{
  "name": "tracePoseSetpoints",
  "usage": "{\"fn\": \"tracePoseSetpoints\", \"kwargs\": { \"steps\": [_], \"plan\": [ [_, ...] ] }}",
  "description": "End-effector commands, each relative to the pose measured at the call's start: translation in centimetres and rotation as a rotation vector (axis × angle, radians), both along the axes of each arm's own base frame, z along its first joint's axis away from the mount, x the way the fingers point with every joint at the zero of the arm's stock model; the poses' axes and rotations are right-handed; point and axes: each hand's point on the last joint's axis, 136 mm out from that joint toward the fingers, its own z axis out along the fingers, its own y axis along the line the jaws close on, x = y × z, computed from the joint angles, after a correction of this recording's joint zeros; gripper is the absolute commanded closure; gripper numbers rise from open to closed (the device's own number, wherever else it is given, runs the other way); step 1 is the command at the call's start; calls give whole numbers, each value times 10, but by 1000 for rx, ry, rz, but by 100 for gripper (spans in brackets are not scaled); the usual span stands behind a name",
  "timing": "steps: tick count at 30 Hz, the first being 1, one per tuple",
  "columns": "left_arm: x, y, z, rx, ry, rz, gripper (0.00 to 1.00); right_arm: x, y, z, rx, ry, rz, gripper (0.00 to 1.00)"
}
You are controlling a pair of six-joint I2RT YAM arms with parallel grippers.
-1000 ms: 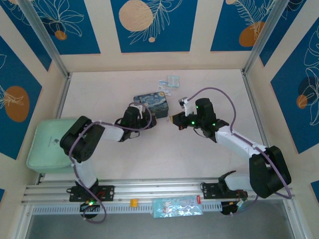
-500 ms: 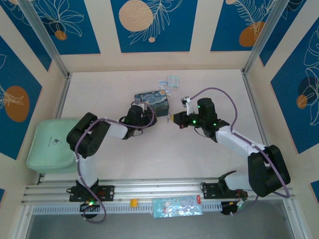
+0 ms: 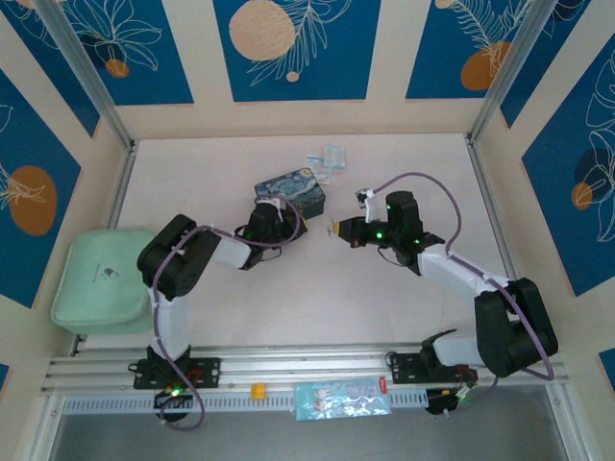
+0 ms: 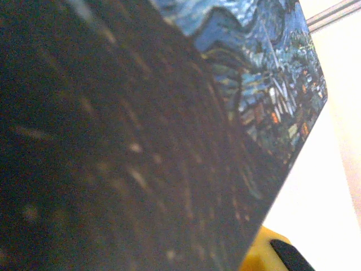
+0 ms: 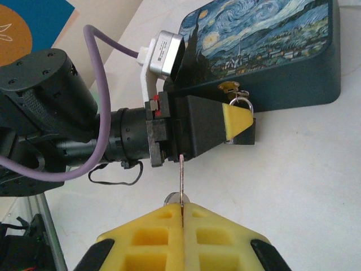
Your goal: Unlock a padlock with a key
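You see the key [image 5: 181, 172] as bright bare metal, the pads [image 5: 148, 234] of the right gripper [image 5: 181, 214] matt yellow foam, the tin box [image 5: 265, 34] glossy painted

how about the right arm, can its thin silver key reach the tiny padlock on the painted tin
Probably not head-on: the right gripper's thin silver key points at the left gripper's black body, which sits between it and the tiny silver-shackled padlock at the blue painted tin's front.

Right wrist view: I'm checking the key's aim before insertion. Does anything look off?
The key, pinched in the right gripper, points at the body of the left gripper, not at the padlock, whose shackle shows further right at the front of the tin. It looks misaligned; nothing else stands out.
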Motion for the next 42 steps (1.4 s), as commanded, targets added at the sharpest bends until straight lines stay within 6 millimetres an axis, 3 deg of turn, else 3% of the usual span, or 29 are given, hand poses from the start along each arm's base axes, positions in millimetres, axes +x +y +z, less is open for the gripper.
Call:
{"fn": "tracePoseSetpoints", "kwargs": {
  "steps": [1, 8, 19, 31, 42],
  "plan": [
    [-13, -3, -12, -100, 119, -3, 100, -7, 2, -10, 49, 58, 45, 100],
    [-10, -9, 36, -353, 135, 25, 100, -10, 14, -32, 161, 195, 122, 100],
    [-6, -14, 72, -562, 97, 17, 100, 4, 46, -51, 329, 312, 190, 100],
    [-7, -13, 77, -577, 78, 12, 100, 17, 55, -54, 407, 323, 197, 100],
    [-9, -12, 80, -582, 66, 6, 100, 28, 52, -57, 415, 321, 173, 100]
  ]
}}
